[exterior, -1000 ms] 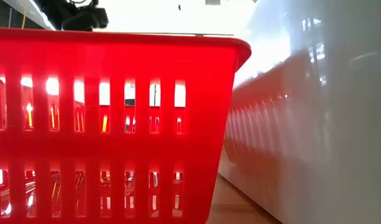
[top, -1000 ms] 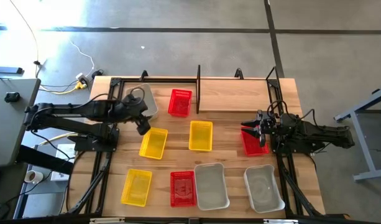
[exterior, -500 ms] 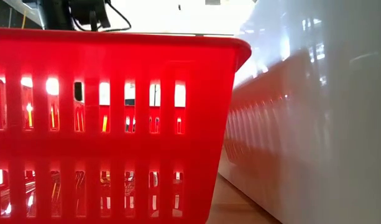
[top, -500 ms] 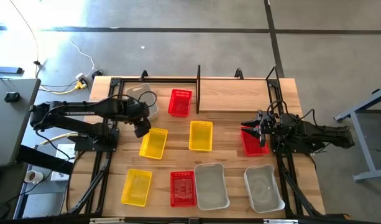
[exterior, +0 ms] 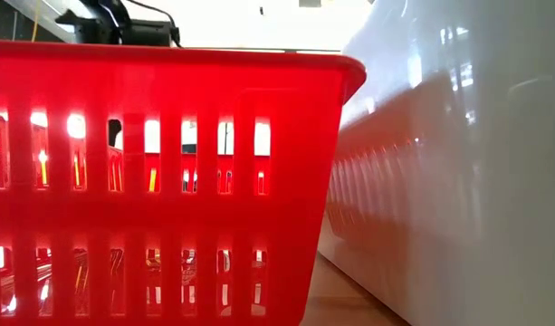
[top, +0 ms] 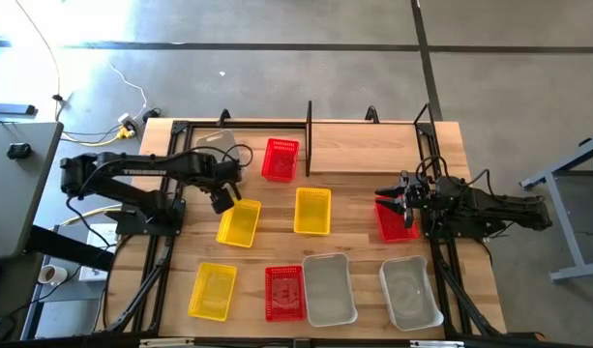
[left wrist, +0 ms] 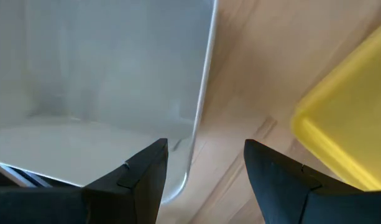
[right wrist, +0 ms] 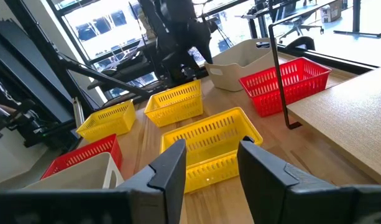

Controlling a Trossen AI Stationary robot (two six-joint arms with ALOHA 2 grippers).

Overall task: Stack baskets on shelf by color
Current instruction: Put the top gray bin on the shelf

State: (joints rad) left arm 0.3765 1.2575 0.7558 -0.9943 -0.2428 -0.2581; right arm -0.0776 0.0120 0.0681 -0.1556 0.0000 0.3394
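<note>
In the high view nine baskets sit on the table. A clear basket (top: 217, 143) and a red basket (top: 280, 159) are in the far row, next to the shelf (top: 309, 135). Two yellow baskets (top: 238, 223) (top: 312, 211) and a red basket (top: 397, 222) are in the middle. My left gripper (top: 222, 200) is open between the clear basket and the yellow one. In its wrist view its fingers stand on either side of the clear basket's rim (left wrist: 199, 118); whether they touch it, I cannot tell. My right gripper (top: 393, 203) (right wrist: 218, 165) hovers open over the right red basket.
The near row holds a yellow basket (top: 212, 290), a red basket (top: 284, 292) and two clear baskets (top: 328, 288) (top: 410, 292). That red basket (exterior: 168, 181) and a clear wall (exterior: 458, 163) fill the low view. Bare wood lies between the rows.
My left arm has stretched further out from its base, and its wrist has slid off the clear basket toward that basket's near edge. Its fingertips have stayed at about the same spot, beside the yellow basket's far corner. The right arm has kept still.
</note>
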